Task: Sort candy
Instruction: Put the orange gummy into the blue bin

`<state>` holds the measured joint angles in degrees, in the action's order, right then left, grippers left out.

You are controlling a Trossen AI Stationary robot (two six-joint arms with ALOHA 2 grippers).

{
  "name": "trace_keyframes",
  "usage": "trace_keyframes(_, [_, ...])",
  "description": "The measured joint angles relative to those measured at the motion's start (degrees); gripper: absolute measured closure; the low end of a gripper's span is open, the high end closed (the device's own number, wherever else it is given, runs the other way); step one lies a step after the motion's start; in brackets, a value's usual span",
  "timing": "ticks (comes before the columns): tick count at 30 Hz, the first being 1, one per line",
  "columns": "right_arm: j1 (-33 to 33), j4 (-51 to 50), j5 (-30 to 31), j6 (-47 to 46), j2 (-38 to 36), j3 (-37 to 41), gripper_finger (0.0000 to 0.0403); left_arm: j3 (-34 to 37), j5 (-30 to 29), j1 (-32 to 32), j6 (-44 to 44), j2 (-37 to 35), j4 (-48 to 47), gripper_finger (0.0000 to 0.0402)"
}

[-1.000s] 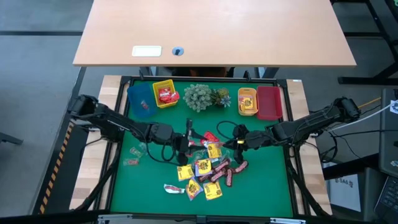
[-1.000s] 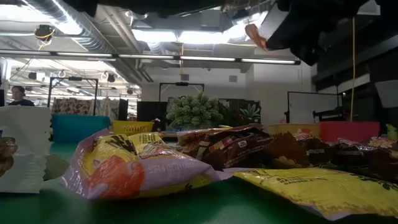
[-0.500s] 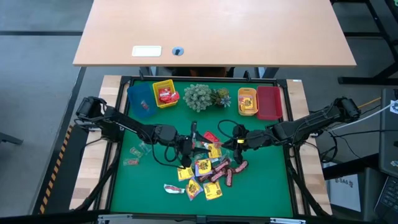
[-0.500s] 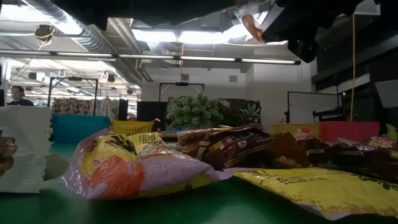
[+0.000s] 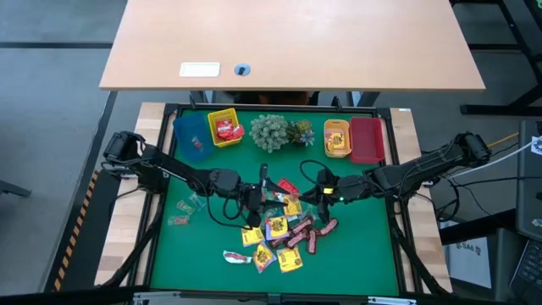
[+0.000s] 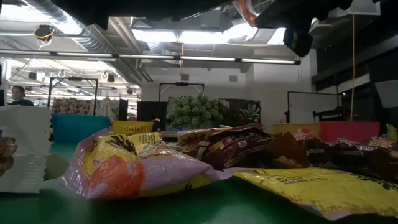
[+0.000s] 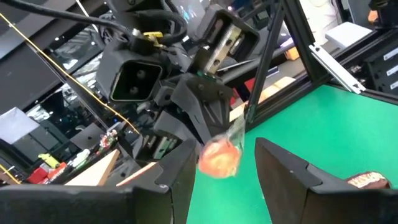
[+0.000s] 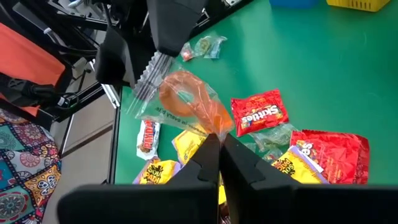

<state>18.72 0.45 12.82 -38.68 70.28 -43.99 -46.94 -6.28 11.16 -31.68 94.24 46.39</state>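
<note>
Above the candy pile (image 5: 279, 230) mid-worktop, the right pincer (image 8: 219, 142) is clenched on a clear-wrapped orange sweet (image 8: 189, 102); the left pincer (image 7: 221, 165) stands released around it.

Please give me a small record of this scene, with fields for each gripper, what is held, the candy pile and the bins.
right gripper: shut on the clear-wrapped orange candy, raised above the pile
left gripper: open, fingers either side of the same candy, facing the right gripper
candy pile: red, yellow and dark brown packets at the centre of the green mat
loose candy: a few pale wrappers apart, on the left
bins: blue bin, yellow bin, orange bin, red bin, along the far edge
plant cluster: between the yellow and orange bins
</note>
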Motion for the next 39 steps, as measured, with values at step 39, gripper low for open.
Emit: trace_keyframes(39, [0.0, -0.1, 0.0, 0.0, 0.0, 0.0, 0.0395, 0.0, 5.4, -1.9, 1.6, 0.0, 0.0, 0.0401])
